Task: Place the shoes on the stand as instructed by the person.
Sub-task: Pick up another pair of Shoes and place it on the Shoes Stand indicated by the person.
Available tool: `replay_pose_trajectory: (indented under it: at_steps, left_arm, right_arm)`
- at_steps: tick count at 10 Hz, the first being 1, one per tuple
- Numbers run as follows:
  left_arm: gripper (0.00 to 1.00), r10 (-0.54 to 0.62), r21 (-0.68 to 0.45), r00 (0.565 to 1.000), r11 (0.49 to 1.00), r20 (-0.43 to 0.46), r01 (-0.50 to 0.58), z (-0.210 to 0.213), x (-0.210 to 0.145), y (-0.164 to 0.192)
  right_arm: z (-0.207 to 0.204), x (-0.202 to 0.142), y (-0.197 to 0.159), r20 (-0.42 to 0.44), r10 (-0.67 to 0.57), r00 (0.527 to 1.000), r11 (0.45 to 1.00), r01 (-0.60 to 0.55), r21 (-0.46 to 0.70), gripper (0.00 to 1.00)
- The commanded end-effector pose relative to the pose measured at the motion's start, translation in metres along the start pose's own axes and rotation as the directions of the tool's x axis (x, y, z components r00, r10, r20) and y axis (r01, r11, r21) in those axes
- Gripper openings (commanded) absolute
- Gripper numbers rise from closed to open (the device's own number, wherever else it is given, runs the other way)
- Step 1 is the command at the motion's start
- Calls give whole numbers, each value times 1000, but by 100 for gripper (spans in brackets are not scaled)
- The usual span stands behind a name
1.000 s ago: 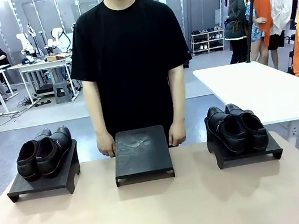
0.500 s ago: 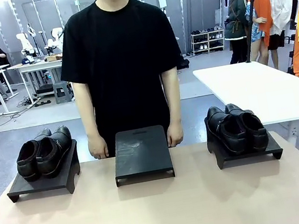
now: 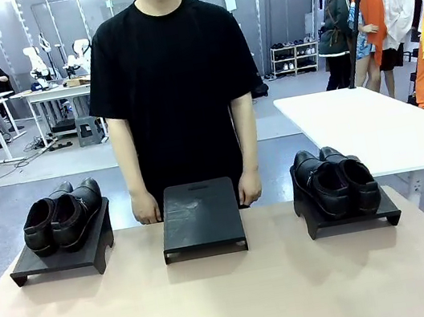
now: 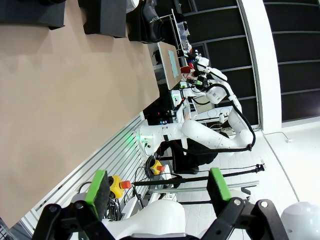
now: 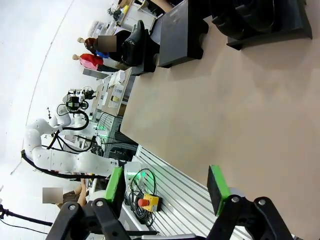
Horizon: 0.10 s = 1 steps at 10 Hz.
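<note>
Two pairs of glossy black shoes rest on low black stands at the far side of the table. One pair (image 3: 63, 216) is on the left stand (image 3: 58, 261) and the other pair (image 3: 336, 180) is on the right stand (image 3: 353, 222). Between them the middle stand (image 3: 200, 213) is bare. The person (image 3: 174, 75) stands behind it with one hand (image 3: 146, 212) at its left side and the other hand (image 3: 250, 193) at its right side. My left gripper (image 4: 160, 187) is open near the table's near edge, holding nothing. My right gripper (image 5: 167, 184) is open too, also holding nothing.
A wide stretch of tan tabletop (image 3: 236, 301) lies between me and the stands. In the right wrist view, the right stand with its shoes (image 5: 265, 20) and the middle stand (image 5: 180, 32) are far off. A white table (image 3: 369, 124) stands behind on the right.
The person has straightened up from a slight lean and shifted both hands a little along the sides of the middle stand. Shoes and stands have not moved.
</note>
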<state>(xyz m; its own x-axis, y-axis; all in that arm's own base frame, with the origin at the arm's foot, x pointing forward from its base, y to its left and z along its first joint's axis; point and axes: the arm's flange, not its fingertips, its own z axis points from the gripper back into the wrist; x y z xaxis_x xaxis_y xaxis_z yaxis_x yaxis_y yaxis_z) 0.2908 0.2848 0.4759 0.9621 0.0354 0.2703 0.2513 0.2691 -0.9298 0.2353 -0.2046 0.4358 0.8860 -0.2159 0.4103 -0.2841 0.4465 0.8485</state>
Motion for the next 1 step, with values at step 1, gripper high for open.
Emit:
replay_pose_trajectory:
  at_steps: [1]
  left_arm:
    - [100,-16,-16,1000,1000,4,16,-1,-2,-2]
  right_arm:
    - [0,0,0,8,21,1000,1000,-21,11,84]
